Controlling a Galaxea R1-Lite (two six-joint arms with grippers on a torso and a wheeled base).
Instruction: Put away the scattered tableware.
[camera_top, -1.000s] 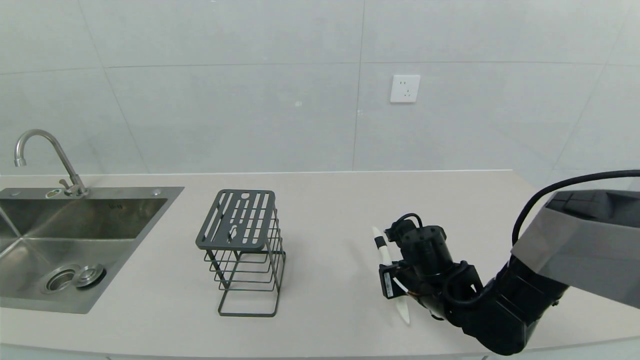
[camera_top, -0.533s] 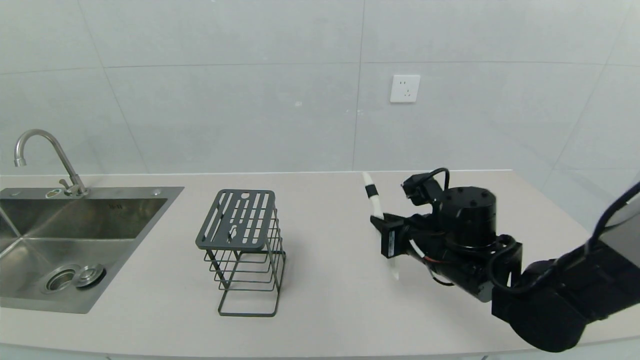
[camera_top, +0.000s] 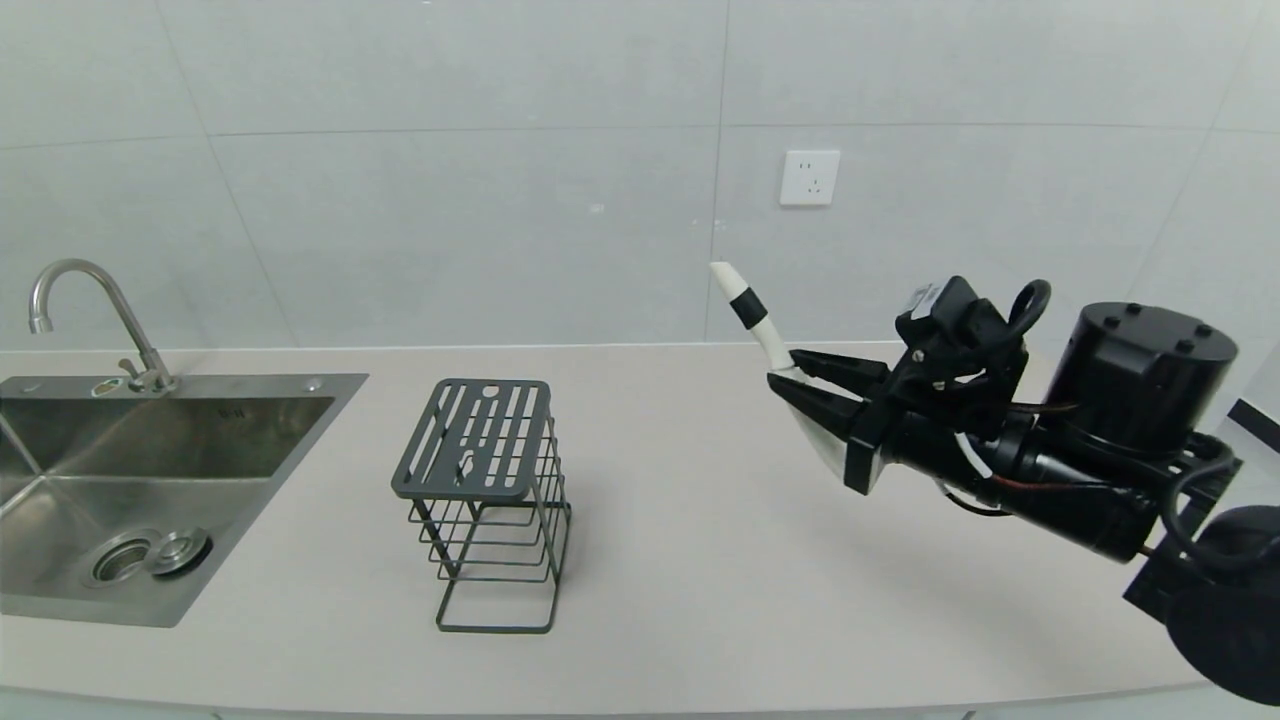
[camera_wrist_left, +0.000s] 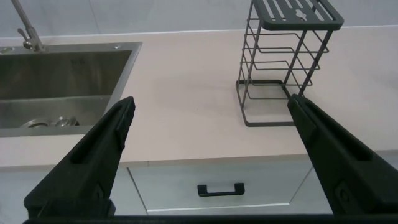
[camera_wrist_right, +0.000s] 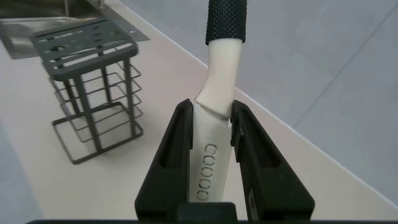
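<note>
We see the right gripper (camera_top: 783, 367) raised above the pale matte worktop (camera_top: 680, 580), its black tapered fingers (camera_wrist_right: 176, 140) clenched on a white utensil (camera_top: 763, 336). The utensil is slim and smooth, with a black knurled band on its handle and a row of small oval marks on the part between the fingers. It tilts up towards the tiled wall, well apart from the dark wire rack (camera_top: 485, 500), which has a slotted flat top. The left gripper (camera_wrist_left: 211, 102) hangs with its wedge-shaped fingers (camera_wrist_left: 93, 165) released and spread wide. A brushed steel sink (camera_top: 180, 435) lies to the left of the rack.
</note>
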